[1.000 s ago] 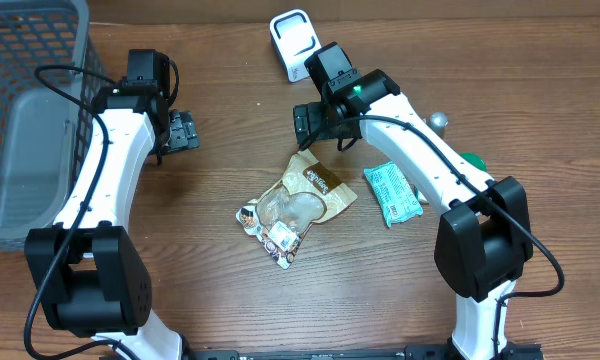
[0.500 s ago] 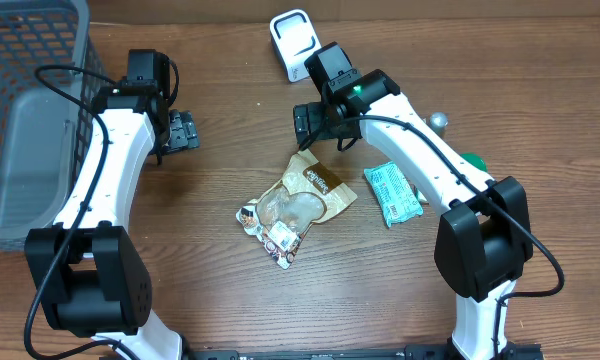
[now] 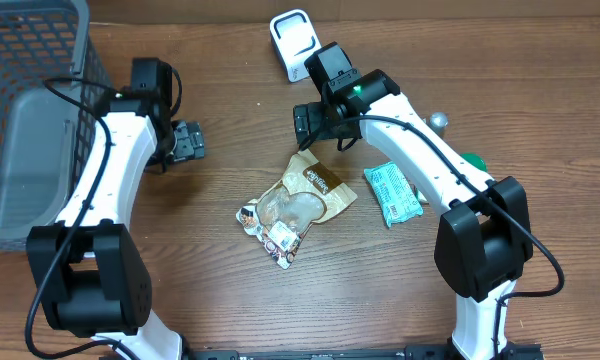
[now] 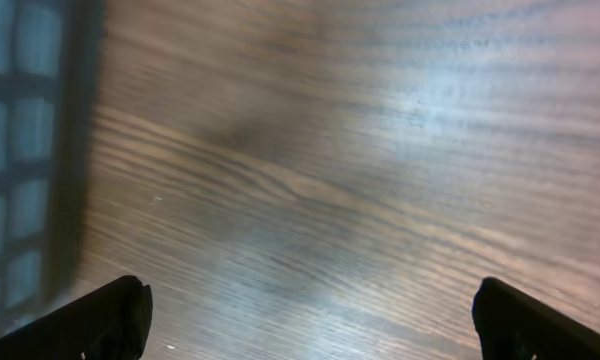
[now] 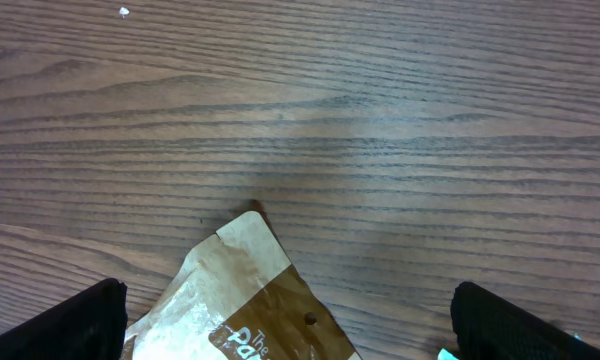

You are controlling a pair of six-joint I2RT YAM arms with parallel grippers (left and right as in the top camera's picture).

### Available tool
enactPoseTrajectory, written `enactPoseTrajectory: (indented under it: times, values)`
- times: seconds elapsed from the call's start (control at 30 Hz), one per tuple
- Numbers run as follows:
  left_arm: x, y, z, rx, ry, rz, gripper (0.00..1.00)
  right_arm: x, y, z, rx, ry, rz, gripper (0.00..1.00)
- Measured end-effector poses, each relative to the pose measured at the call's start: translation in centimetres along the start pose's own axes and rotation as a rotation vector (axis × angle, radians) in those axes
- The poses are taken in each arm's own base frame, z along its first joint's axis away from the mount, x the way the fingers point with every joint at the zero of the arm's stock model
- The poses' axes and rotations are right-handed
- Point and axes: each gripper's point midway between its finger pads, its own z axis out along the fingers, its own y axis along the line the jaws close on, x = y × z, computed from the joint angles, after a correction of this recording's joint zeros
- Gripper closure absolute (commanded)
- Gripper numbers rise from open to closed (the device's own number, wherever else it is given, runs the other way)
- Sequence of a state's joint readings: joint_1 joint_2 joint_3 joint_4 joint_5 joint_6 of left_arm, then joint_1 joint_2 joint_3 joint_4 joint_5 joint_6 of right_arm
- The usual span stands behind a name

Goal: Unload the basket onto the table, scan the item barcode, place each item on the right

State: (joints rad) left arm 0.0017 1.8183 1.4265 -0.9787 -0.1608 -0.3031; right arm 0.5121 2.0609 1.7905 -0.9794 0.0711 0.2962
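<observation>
**Left arm moving over bench, pouch unheld**

A crumpled brown pouch (image 3: 298,205) lies flat at the centre of the wooden bench (image 3: 230,300), a small printed label showing at its 7 o'clock end. Nothing touches it. At its 3 o'clock, a little apart, lies a teal packet (image 3: 393,193).

The right end effector (image 3: 304,124) hangs just past the pouch's 12 o'clock corner, jaws spread wide with nothing between them. Its wrist camera looks down on that brown corner and bare wood.

The left end effector (image 3: 187,141) moves at the pouch's 10 o'clock, well apart from it, its jaws likewise wide apart and empty. Its wrist view is blurred.

Farther back, a white scanner (image 3: 293,42) sits at the bench's 12 o'clock edge, and a grey mesh basket (image 3: 20,120) fills the 10 o'clock corner.
</observation>
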Motion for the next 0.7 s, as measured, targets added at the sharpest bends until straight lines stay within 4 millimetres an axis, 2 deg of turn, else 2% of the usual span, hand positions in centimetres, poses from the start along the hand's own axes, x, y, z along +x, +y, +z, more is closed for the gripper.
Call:
enactPoseTrajectory:
  times: [0.37,0.5,0.7]
  values:
    - [4.7,-2.3,8.0,0.140,-0.007,0.001,0.00,0.0,-0.1,0.0,0.003,-0.001,0.000,0.00]
    - [3.6,-3.1,8.1,0.206,-0.139,-0.003,0.00,0.0,-0.1,0.0,0.006,-0.002,0.000,0.00]
    - [4.0,-3.3,7.9,0.264,-0.266,0.004,0.00,0.0,-0.1,0.0,0.007,-0.002,0.000,0.00]
